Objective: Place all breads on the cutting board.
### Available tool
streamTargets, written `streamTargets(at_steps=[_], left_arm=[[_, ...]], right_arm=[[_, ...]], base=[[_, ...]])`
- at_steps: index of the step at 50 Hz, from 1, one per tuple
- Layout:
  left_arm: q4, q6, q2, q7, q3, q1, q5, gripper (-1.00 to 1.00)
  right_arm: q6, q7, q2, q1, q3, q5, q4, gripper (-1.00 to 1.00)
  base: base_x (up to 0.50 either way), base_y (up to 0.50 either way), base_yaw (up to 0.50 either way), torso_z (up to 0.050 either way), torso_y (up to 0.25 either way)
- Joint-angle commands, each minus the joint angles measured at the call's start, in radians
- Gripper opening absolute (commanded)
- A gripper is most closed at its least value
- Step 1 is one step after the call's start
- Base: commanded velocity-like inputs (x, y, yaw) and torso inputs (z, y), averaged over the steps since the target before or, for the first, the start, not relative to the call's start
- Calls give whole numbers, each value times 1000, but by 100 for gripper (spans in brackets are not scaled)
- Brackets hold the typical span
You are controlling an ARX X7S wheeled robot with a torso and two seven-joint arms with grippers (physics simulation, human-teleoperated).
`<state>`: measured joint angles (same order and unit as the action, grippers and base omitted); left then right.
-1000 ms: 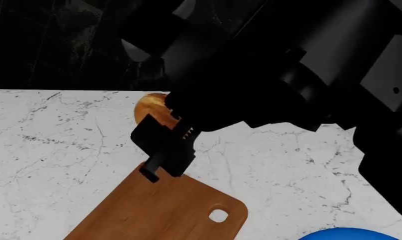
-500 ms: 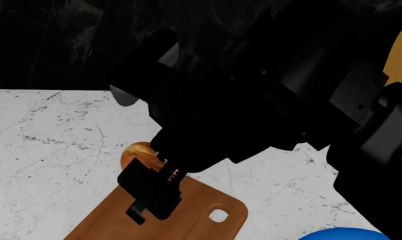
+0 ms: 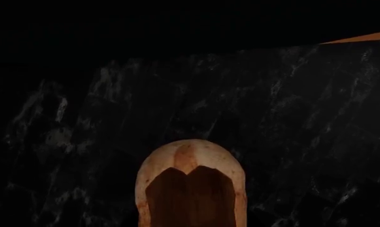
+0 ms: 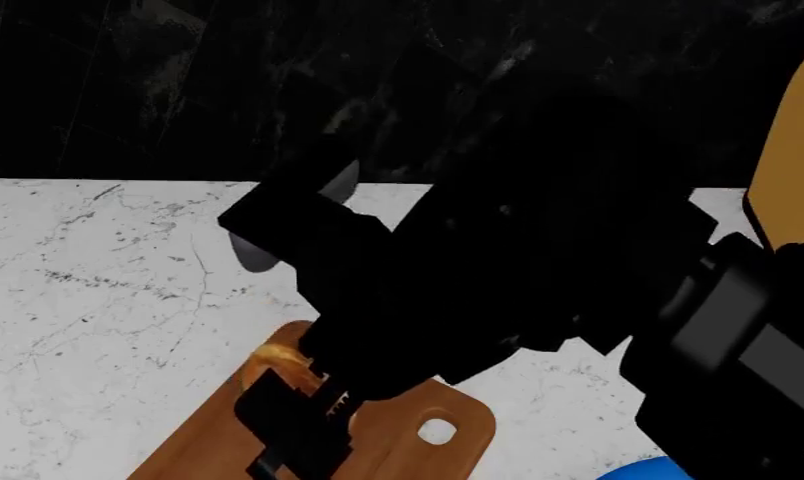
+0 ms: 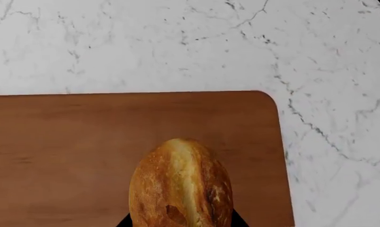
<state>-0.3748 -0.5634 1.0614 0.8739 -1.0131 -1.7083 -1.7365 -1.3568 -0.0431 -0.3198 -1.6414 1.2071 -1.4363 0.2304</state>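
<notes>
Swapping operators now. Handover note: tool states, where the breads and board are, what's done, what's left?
Right tool: shut on the glossy golden-orange crusty roll, over the flat brown wooden cutting board; contact unclear.
Left tool: itself unseen; the pale, dull brown roll sits close at its camera, seemingly held, in front of dark marble, away from the board.
Done: neither roll released.
Left: release the golden roll, then bring the brown one over.

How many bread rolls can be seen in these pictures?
2. The golden roll is in the right gripper, over the cutting board. A paler roll shows close to the left wrist camera. Others may be hidden.
</notes>
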Motion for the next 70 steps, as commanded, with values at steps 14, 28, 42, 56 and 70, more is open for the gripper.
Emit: streamTargets(at_steps=[14,28,42,56,70], left_arm=[[0,25,4,12,5,17,-5,-100],[-9,20,7,16,8,19,-12,-100],[-56,-238,-31,40,-23,-161,-272,-100],[-75,-308,-60,73,-19,-250,-414,-100],[-81,-376,-109,52,-41,-280,-473,-100]], right_arm=[[17,7,-7,46,39,17,-12,100],[-30,89,-82,-39,-44,-103,-61,100],[-16,327,-306,-175,-205,-383,-136,100],[11,307,-357,-181,-214,-332,-118,100],[37,286,-404,-177,-214,-278,-88,100]], base=[[0,0,0,0,0],[0,0,0,0,1],[0,0,0,0,0],[0,0,0,0,0],[0,0,0,0,0]])
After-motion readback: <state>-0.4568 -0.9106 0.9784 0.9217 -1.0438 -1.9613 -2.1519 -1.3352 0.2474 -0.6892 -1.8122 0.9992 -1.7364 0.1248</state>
